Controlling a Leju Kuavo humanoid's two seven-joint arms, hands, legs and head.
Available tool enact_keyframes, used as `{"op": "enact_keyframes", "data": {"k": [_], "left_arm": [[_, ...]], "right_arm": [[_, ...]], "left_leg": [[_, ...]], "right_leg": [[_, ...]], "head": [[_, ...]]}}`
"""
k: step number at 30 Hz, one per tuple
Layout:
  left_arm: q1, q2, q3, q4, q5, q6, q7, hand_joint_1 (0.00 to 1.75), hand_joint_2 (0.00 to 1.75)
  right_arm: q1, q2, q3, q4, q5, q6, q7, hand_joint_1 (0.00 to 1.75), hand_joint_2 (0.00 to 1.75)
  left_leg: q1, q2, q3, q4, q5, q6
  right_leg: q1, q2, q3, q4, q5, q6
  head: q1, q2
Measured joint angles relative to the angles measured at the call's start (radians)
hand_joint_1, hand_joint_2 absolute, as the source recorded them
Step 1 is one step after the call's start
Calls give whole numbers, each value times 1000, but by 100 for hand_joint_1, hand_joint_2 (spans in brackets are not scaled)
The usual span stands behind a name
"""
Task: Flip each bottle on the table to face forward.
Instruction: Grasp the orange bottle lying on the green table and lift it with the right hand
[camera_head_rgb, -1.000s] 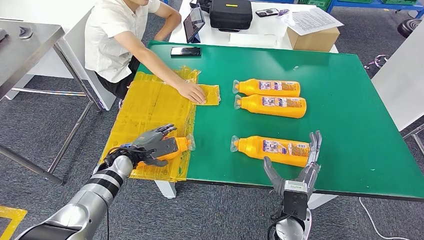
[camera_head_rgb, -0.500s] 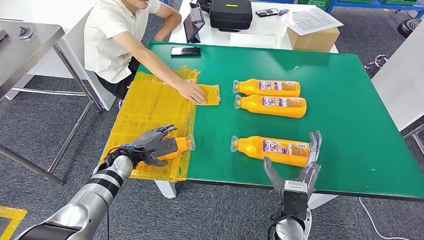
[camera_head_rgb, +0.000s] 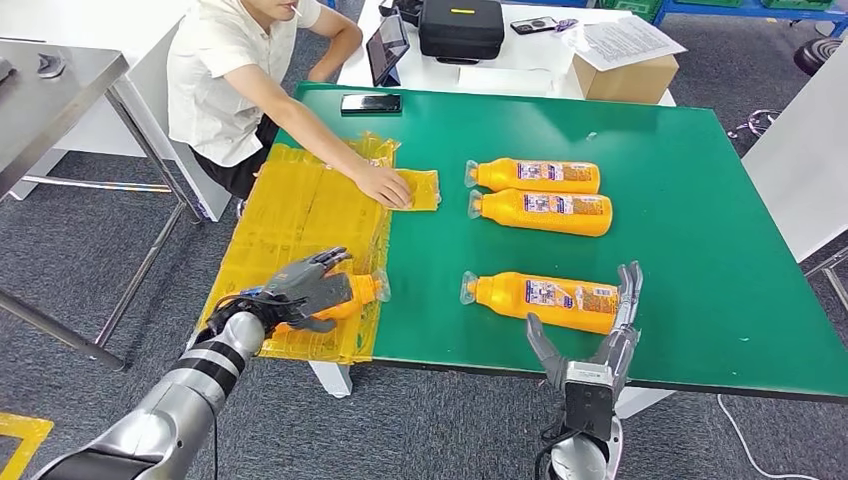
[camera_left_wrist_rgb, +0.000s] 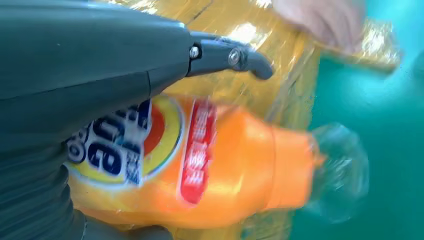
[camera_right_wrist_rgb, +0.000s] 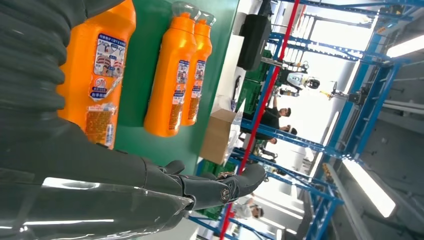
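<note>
Nothing has shifted over the last second: left hand (camera_head_rgb: 305, 293) is still open over the orange plastic bottle (camera_head_rgb: 355, 296) at table's 8 o'clock, unturned; right hand (camera_head_rgb: 596, 330) stays open.

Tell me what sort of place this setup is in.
Most likely an industrial lab or workshop used for robot testing. A green work table holds identical orange bottles, a person sits beside it, and blue steel racking with strip lights stands behind.
</note>
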Motion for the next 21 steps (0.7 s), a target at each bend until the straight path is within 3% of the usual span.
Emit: {"op": "enact_keyframes", "data": {"k": [2,3,8,21], "left_arm": [[88,-26,-20,-157,174,109,-141,0,175],[122,-40,-38,-239,231,142,-172,0,175],[212,-74,-103,-488,271,176,-109,0,175],[241,-63,-143,-591,297,230,-128,0,175]], "right_arm": [[4,0,-2,7,18,0,0,0,175],[5,0,-3,9,21,0,0,0,175],[6,0,-5,18,26,0,0,0,175],[6,0,-8,30,29,0,0,0,175]], "left_leg": [[0,0,-4,0,0,0],[0,-1,-6,0,1,1],[-1,-1,-10,0,0,1],[0,-1,-11,0,1,0]], "right_leg": [[0,0,-4,0,0,0],[0,0,-5,0,0,0],[-1,0,-9,0,0,0],[0,0,-10,0,0,0]], "head": [[-1,0],[-2,0],[-2,0],[-2,0]]}}
